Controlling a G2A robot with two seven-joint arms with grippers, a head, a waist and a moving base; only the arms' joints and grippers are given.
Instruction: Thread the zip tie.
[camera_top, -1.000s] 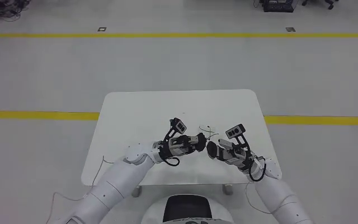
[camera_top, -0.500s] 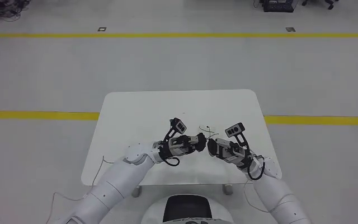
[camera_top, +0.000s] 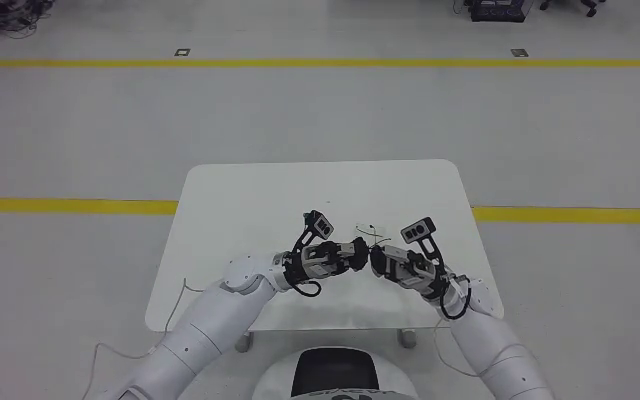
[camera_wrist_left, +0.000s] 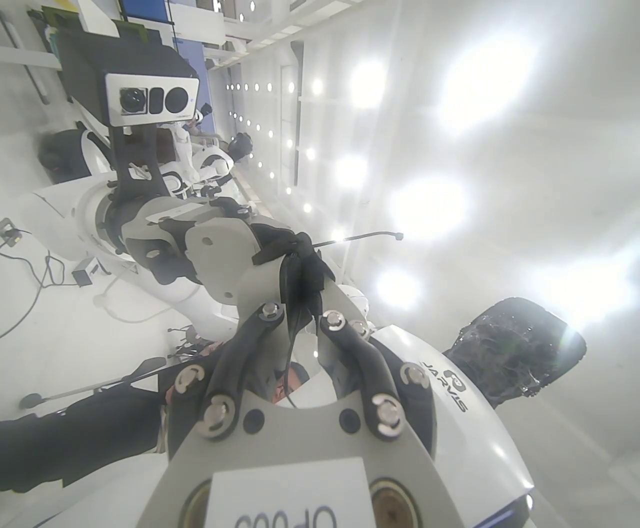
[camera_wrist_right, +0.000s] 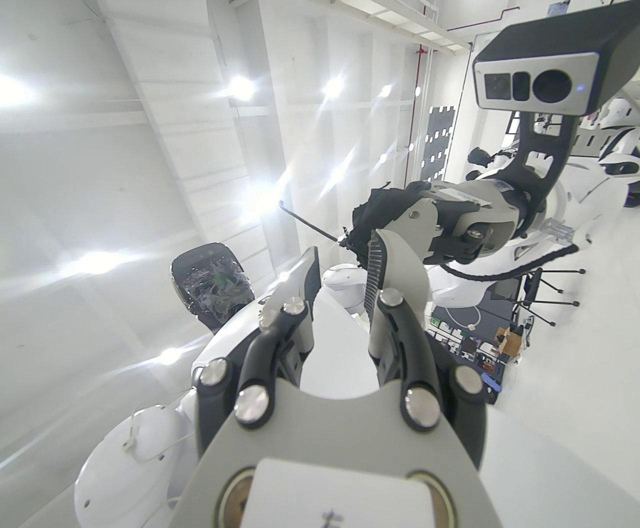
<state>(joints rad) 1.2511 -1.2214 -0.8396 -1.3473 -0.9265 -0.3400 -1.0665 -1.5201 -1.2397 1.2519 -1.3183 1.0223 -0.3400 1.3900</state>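
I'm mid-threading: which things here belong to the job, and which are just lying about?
Job:
zip tie
left claw, shut on it
right claw, open, close by

Just about:
table beneath
yellow floor lines

Here's the white table (camera_top: 300, 190), a broad rectangular top with softly rounded corners, its surface plain and matte from the far edge to the near one. It stands squarely on the pale grey floor (camera_top: 320, 110), and two small grey feet peek out under its near edge, one toward the left (camera_top: 245, 342) and one toward the right (camera_top: 406, 339). A yellow floor line (camera_top: 90, 206) runs in from both sides and slips under the tabletop about a third of the way in from the far edge, while a second yellow line (camera_top: 300, 63) crosses the floor well beyond it.
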